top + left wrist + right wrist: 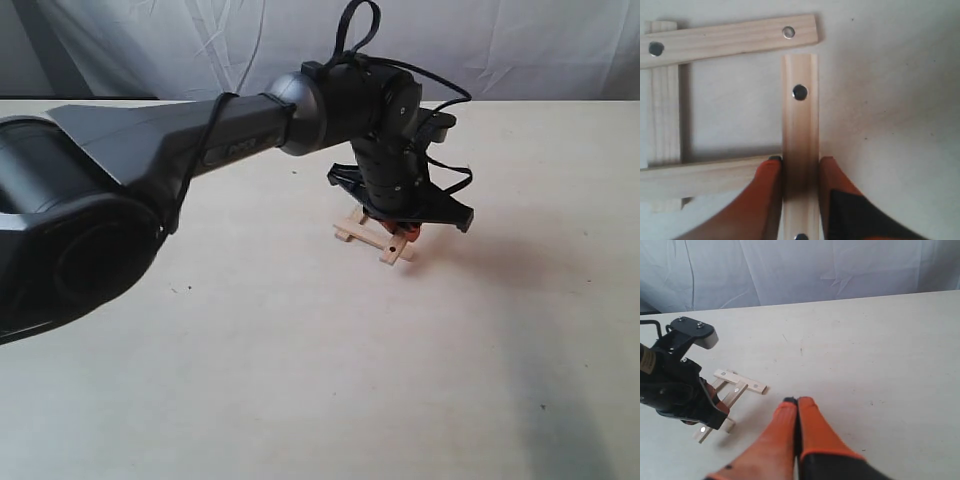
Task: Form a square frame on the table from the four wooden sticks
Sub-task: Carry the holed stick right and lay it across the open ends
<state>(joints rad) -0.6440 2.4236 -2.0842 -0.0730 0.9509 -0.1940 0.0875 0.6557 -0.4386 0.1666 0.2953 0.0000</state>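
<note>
The four wooden sticks (375, 233) lie as a near-square frame mid-table, under my left gripper (400, 228). In the left wrist view, my left gripper (800, 162) is shut on one holed stick (800, 120), orange fingers (765, 182) pressed to both its edges. That stick's far end stops right beside another holed stick (730, 40) lying crosswise. A third stick (665, 117) forms the opposite side, and a fourth (705, 177) runs up to the near finger. My right gripper (797, 401) hovers shut and empty, apart from the sticks (735, 390).
The pale table (300, 380) spreads wide around the frame. A wrinkled white cloth (500, 40) hangs behind its far edge. The left arm (150, 150) stretches across from the left and hides part of the frame. The right gripper does not show in the exterior view.
</note>
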